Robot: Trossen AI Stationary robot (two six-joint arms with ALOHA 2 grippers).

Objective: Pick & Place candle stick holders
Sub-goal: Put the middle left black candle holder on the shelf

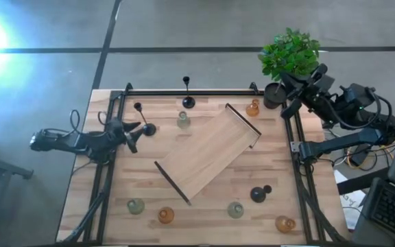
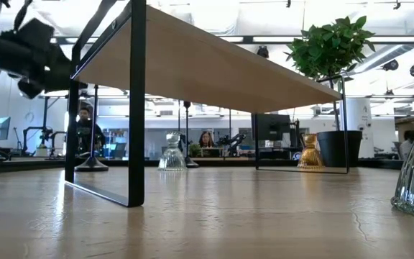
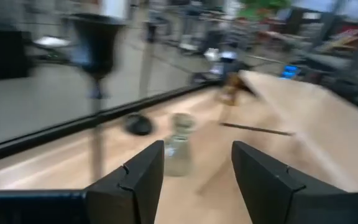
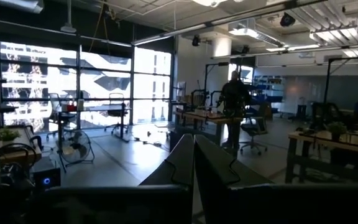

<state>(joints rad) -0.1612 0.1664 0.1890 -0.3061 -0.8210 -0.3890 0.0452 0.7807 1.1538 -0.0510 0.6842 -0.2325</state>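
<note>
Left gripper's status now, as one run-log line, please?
left gripper: open, empty | beside black thin-stemmed candle holder | right gripper: shut, parked off-table

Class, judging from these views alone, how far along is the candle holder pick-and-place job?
Done: nothing visibly; the wooden shelf carries no holders. In hand: the left gripper is open at the table's left, beside a black holder, holding nothing. The right gripper is shut, empty, off to the right. Left: every glass holder, such as the pale green one, sits on the table.

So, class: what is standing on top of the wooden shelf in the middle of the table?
Nothing shows on the wooden shelf: seen from above, its board is bare. The table surface beneath it is covered there, but the low view shows no holders beneath.
</note>
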